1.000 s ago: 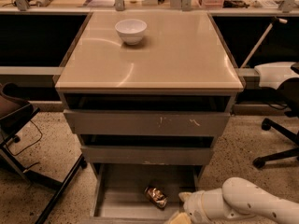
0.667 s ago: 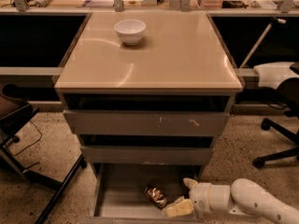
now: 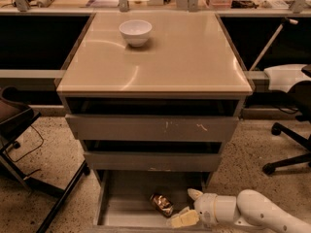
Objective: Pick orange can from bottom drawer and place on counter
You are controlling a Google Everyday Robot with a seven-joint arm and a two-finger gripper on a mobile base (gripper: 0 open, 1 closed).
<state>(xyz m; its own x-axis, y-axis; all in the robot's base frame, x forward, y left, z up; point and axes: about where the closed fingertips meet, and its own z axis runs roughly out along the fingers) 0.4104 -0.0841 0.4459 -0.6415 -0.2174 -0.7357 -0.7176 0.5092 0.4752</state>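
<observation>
Since a second ago my white arm has moved further down into the wide shallow grey metal bottom drawer [image 3: 124,205], and the gripper [image 3: 188,207] now sits low at its right side. I see its cream fingers [image 3: 183,220] spread apart with nothing between them. The small dented coppery-orange can [image 3: 162,204] lies tilted on the drawer floor, just left of the fingertips. Up top, the glossy beige counter [image 3: 165,62] carries a white bowl [image 3: 135,31].
</observation>
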